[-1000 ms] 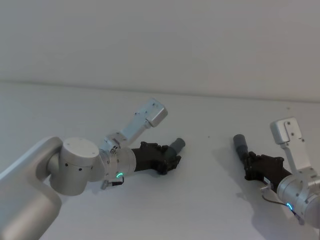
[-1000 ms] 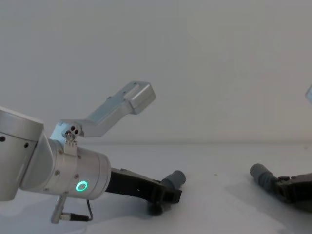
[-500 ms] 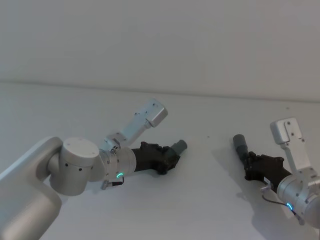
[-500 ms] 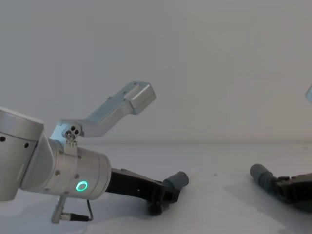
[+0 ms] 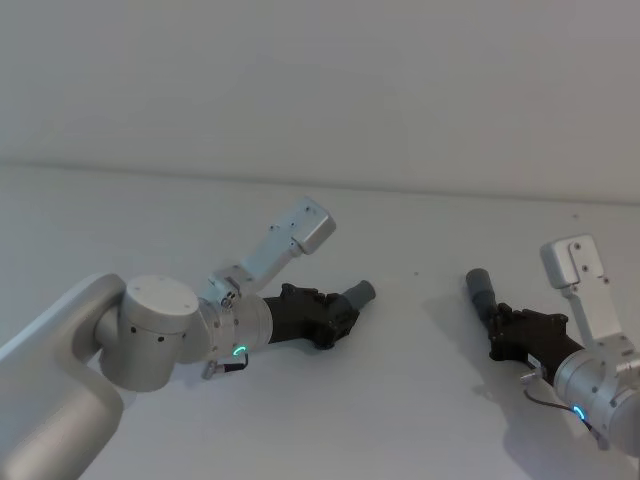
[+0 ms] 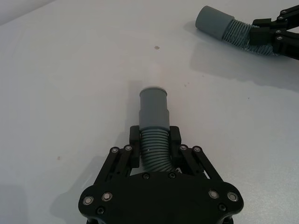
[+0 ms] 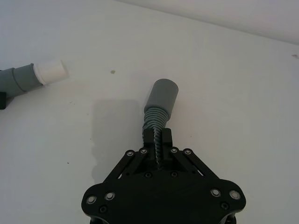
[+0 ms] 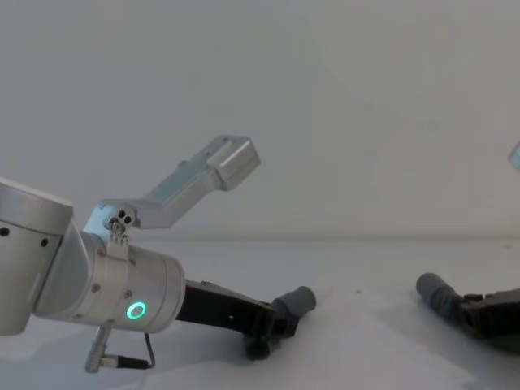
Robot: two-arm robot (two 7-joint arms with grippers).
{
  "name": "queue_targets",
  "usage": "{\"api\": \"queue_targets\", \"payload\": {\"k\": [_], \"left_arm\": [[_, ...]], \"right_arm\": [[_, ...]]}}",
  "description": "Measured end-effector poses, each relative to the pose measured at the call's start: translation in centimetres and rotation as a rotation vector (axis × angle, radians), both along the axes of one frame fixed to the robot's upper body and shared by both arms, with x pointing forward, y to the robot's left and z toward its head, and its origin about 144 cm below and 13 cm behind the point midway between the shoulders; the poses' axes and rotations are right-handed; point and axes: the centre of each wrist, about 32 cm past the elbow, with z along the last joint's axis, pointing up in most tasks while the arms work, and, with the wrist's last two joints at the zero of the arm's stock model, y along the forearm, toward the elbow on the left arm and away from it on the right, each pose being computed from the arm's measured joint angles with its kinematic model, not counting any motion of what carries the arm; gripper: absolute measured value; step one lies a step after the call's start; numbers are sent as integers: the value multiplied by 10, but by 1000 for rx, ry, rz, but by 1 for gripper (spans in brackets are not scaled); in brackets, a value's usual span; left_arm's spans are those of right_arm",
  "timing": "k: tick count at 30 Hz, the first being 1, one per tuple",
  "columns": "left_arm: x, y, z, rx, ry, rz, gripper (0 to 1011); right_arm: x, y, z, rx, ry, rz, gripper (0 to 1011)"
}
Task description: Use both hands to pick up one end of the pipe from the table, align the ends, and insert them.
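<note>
The left claw (image 6: pixel 154 140) is clamped on the ribbed pipe (image 6: pixel 154 156) just behind its stepped end (image 6: pixel 154 108), which juts ahead of the fingertips, low by the table (image 6: pixel 70 70). Well off to its right, the right claw (image 7: pixel 157 136) pinches another ribbed stretch (image 7: pixel 154 122), its smooth end (image 7: pixel 162 95) ahead of it. Both ends look grasped, so aligning seems next: lift, turn the tips face to face, push together. Two claws, two ends
</note>
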Motion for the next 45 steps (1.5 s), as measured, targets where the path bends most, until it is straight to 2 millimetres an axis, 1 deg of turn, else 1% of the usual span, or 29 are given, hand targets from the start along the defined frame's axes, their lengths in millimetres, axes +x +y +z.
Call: {"api": "queue_targets", "payload": {"k": [13,23,32,36,45], "left_arm": [[0,0,0,4,-2,-1,345],[-1,6,7,48,-53,-18,345],[0,12,26,125,-166,-78,345],[1,14,38,177,-234,-130,345],[5,17,60,293,-361,-243,345]], "right_arm": [[0,0,0,-1,-4,0,75],[-4,-5,-2,-6,-76,8,75],[-9,-19,-3,-36,-202,29,74],[-11,-25,-3,-52,-244,41,74],[-12,-48,0,-136,-395,119,74]]}}
